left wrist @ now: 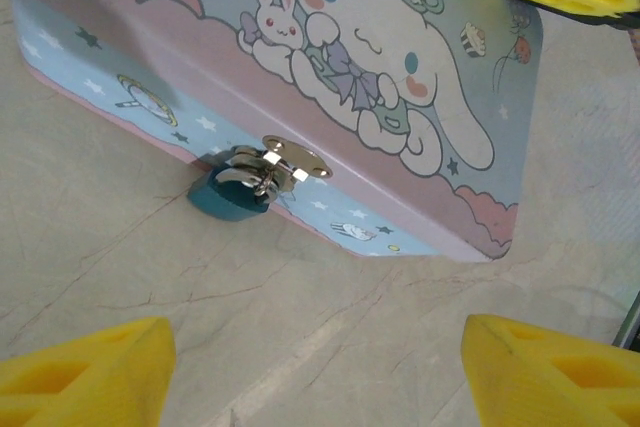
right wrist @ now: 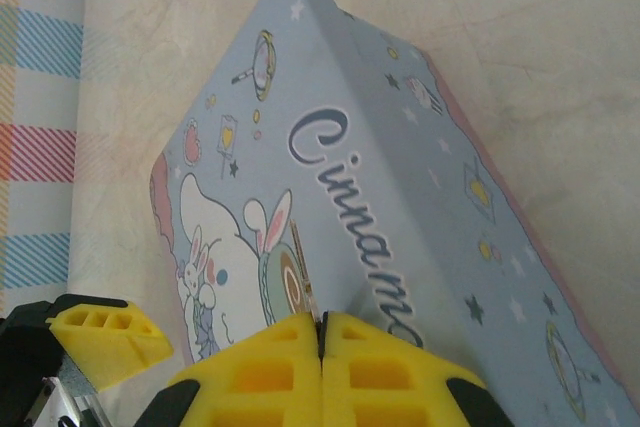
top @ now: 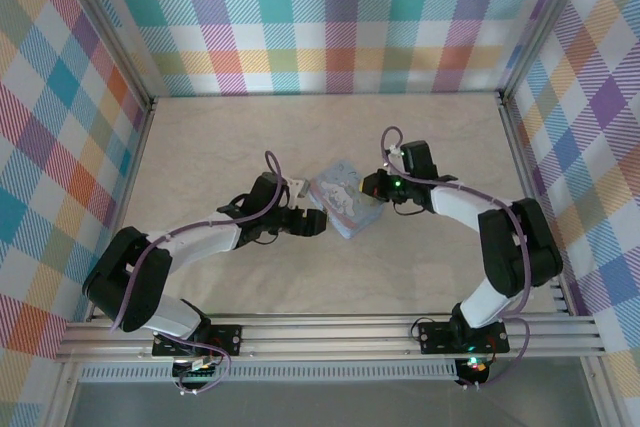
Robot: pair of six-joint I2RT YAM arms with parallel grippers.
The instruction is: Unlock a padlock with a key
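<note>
padlock [left wrist: 232,193]: hangs on tin [left wrist: 400,77] side hasp, touching tabletop [left wrist: 300,317] | left hand [left wrist: 315,342]: open, nearer, padlock at its 11 o'clock | right hand [right wrist: 322,325]: pinched on apparent key [right wrist: 304,285], over lid

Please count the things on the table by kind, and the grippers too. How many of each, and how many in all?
Pale blue rectangular tin box with a white cartoon character: 1
Tiny dark blue padlock with a silvery shackle: 1
Yellow-fingered grippers: 2 (left gripper, right gripper)
Total: 4
</note>
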